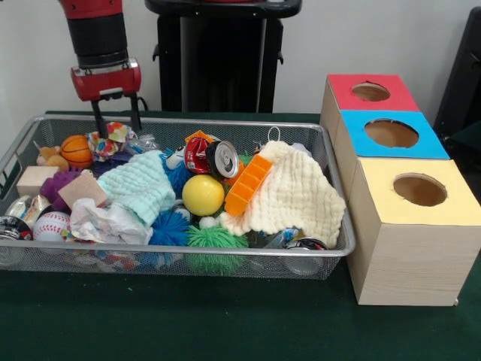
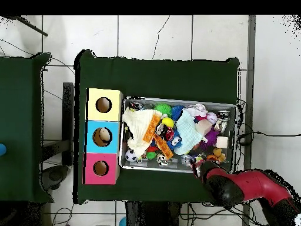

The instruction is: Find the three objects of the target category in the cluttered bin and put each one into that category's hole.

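Yellow-topped box (image 1: 413,226) nearest; tool (image 1: 116,129) open over polka-dot bag (image 1: 107,142) at bin's (image 1: 180,252) far corner.

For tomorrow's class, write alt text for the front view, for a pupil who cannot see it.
A red robot gripper, fingers open, reaches into the far left corner of a cluttered wire bin, at a polka-dot bag. A white bag lies at the near left. Right of the bin stand three boxes; the nearest has a yellow top with a round hole.

Red arm (image 1: 92,9) with black ribbed wrist, red end effector (image 1: 116,114), two thin black fingers (image 1: 98,120)
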Controlling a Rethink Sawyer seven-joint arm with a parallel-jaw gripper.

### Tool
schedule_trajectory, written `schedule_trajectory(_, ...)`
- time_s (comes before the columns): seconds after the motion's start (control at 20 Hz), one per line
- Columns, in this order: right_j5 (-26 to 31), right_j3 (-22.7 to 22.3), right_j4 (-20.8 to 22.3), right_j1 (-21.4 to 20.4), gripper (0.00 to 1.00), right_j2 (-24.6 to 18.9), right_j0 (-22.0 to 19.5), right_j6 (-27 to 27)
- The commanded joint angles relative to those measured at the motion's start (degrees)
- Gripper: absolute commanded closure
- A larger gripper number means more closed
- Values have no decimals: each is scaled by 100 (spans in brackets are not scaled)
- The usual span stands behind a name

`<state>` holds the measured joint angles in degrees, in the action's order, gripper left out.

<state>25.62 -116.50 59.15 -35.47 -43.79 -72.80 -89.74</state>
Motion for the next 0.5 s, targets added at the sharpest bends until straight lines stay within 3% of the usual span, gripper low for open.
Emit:
schedule_trajectory(0.05, 246, -440, -118, -194, 0, -535, -438, 1548)
schedule_trajectory(0.15, 150, -516, 12, -272, 0, -516, -408, 1377)
schedule_trajectory(0.35, -276, -458, 668, -170, 0, -175, -59, 756)
schedule_trajectory(0.5, -376, -480, 814, -292, 0, -39, 152, 395)
